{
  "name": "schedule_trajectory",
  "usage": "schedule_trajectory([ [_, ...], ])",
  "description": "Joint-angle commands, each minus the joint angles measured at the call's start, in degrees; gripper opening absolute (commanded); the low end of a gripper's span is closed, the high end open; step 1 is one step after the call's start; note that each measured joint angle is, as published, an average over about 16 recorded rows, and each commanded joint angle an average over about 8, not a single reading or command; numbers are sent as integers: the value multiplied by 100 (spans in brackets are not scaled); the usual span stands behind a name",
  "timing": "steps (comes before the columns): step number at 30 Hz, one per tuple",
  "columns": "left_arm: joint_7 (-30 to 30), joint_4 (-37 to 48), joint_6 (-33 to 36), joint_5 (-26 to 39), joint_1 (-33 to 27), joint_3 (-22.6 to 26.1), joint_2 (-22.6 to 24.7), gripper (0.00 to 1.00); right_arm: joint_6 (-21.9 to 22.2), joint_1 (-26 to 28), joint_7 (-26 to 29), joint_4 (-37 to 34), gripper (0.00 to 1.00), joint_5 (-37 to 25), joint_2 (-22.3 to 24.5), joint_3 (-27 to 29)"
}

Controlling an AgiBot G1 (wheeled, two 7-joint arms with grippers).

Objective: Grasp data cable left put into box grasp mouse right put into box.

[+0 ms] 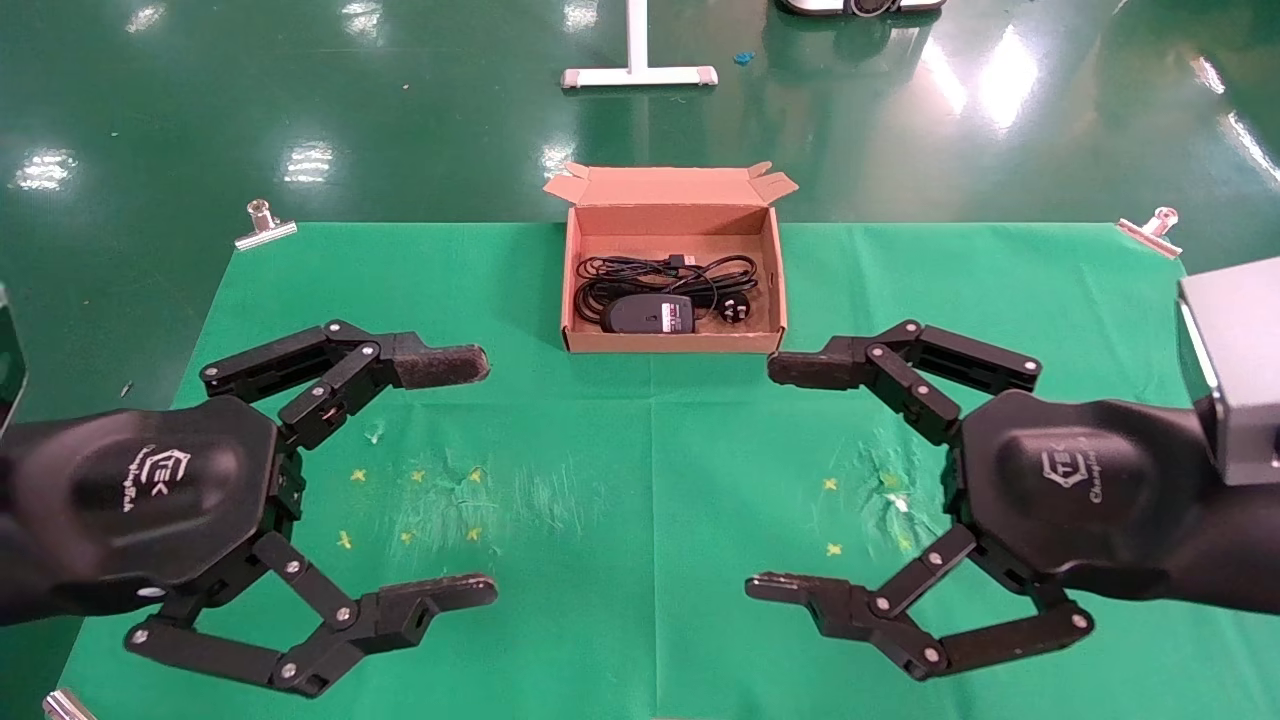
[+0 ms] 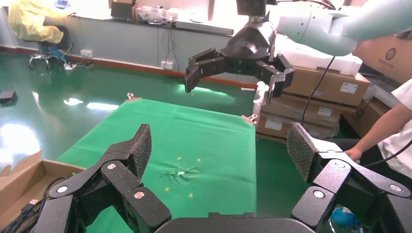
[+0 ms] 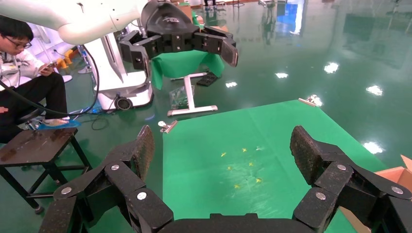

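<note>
The brown cardboard box [image 1: 577,338] stands at the far middle of the green cloth, lid flap open at the back. Inside lie the looped black data cable [image 1: 728,272] with its pronged plug [image 1: 732,310], and the black mouse [image 1: 632,315], turned over with its pale label up. A corner of the box shows in the left wrist view [image 2: 36,170] and in the right wrist view [image 3: 399,174]. My left gripper [image 1: 475,480] is open and empty above the cloth's left half. My right gripper [image 1: 768,478] is open and empty above the right half. They face each other.
Metal clips [image 1: 264,224] [image 1: 1152,230] hold the cloth's far corners. Yellow cross marks [image 1: 415,505] [image 1: 860,515] lie on the cloth under each gripper. A white stand base [image 1: 638,75] sits on the green floor behind. People sit beside the table [image 3: 29,73].
</note>
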Motion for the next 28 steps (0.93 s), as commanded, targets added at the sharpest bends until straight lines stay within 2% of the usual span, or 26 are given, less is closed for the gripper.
schedule_trajectory([
  [1,-12,4,-13,29,-12,16,4,100,1,1,0,-1,100,-2,-1,-1],
  [28,-65,40,-107,244,-106,128,46,100,7,6,1,-3,100,-9,-5,-2],
])
